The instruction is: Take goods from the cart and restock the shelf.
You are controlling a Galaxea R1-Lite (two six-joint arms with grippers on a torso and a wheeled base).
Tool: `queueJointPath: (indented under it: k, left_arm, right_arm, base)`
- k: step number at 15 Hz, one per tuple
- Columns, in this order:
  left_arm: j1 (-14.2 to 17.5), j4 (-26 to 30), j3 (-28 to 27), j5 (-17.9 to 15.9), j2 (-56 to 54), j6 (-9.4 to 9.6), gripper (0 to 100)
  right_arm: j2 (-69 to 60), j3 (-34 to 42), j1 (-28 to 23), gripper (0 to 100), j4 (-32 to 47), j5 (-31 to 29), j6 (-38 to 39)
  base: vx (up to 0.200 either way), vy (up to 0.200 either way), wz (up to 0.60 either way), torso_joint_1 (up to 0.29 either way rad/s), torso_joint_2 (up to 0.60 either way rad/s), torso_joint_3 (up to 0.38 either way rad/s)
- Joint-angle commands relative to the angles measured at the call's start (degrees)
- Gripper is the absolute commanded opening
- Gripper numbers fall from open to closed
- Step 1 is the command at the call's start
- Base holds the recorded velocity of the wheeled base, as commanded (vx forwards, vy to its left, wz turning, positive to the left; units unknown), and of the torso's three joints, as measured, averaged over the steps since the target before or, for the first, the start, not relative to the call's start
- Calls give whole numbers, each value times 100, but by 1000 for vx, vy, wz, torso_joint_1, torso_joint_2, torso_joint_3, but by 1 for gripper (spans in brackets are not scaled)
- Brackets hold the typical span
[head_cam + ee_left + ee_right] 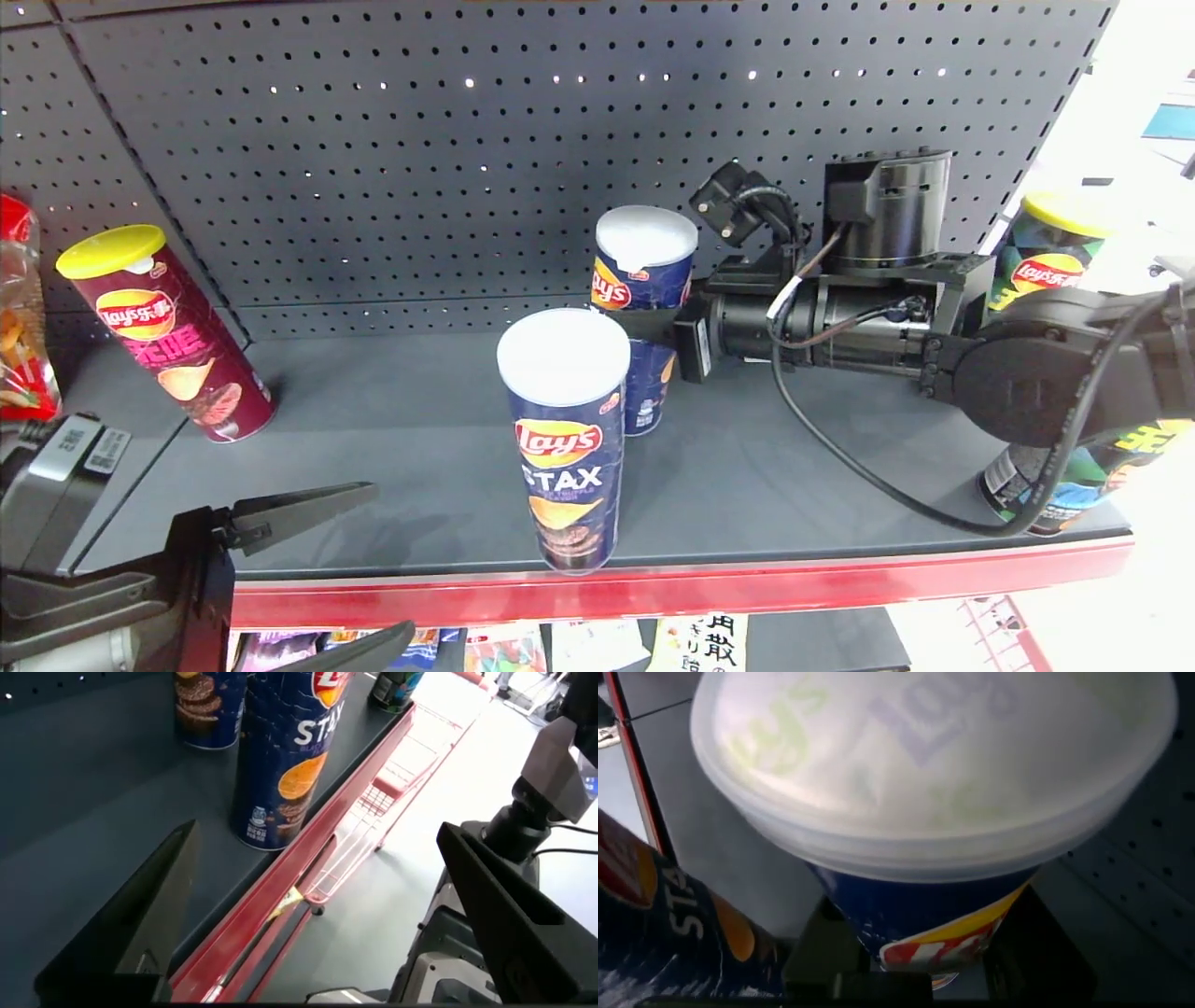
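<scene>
Right gripper (pixel 658 327) is in over the shelf (pixel 392 448), its jaws clamped on the rear blue can (pixel 644 271) at mid-height. That can stands upright near the pegboard (pixel 467 140); whether its base touches the shelf I cannot tell. From the right wrist, its white lid (pixel 934 775) sits sealed, so nothing inside shows.

Just in front stands the front blue can (pixel 565 439), upright, right at the shelf's red front edge (pixel 653 588), white lid on. The left wrist view catches it too (pixel 285 756), with the rear blue can (pixel 210 709) behind it.

Over at the left, a maroon can (pixel 163 331) stands upright with its yellow lid on, beside a red snack bag (pixel 19 308). At the right end, a green can (pixel 1050 252) with a yellow lid stands partly hidden behind the right arm.

Left gripper (pixel 392 557) hangs low at the shelf's front left, jaws spread wide and holding nothing. Below the shelf edge, the red wire cart (pixel 392 775) is in sight.
</scene>
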Motion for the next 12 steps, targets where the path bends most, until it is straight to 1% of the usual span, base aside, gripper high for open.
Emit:
queueJointPath:
  k: [1, 3, 9, 10, 12]
  left_arm:
    - [2, -3, 2, 1, -8, -4, 100]
    - [2, -3, -16, 72, -8, -21, 100]
    - [-7, -3, -42, 72, 27, -21, 100]
    - [2, -3, -42, 72, 27, -21, 100]
    - [-7, -3, -34, 80, 45, -21, 100]
  right_arm:
    - [194, -183, 5, 0, 8, 18, -1]
    - [238, -210, 14, 0, 8, 18, -1]
    - [273, -183, 31, 0, 8, -8, -1]
    - [255, -174, 40, 100, 8, -8, -10]
    - [220, -148, 75, 100, 8, -17, 43]
  base:
    - [0, 0, 0, 0, 0, 0]
    - [0, 0, 0, 0, 0, 0]
    - [0, 0, 0, 0, 0, 0]
    - [0, 0, 0, 0, 0, 0]
    - [0, 0, 0, 0, 0, 0]
